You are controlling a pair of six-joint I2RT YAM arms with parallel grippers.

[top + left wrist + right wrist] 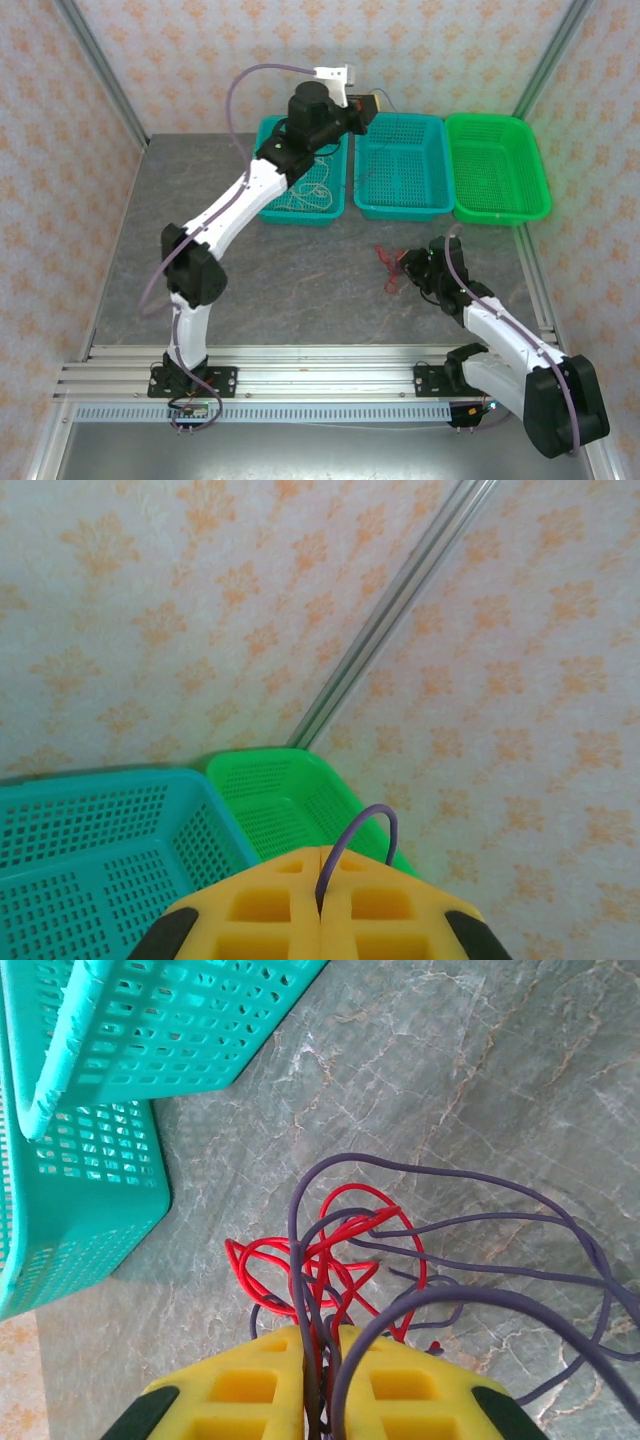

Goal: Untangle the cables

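Right wrist: right gripper (318, 1345) clamped on red cable (352, 1189) and purple cable (480, 1176)
Left gripper (320, 880), raised, pinches a purple strand (372, 807), likely to draw it free of the tangle

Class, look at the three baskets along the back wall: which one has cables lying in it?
The leftmost teal basket: cream-white cables lie in it. The middle teal basket and the green basket show bare mesh.

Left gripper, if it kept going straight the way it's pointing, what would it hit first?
Probably the patterned wall; the left gripper points almost level, well above the green basket. Depth is unclear.
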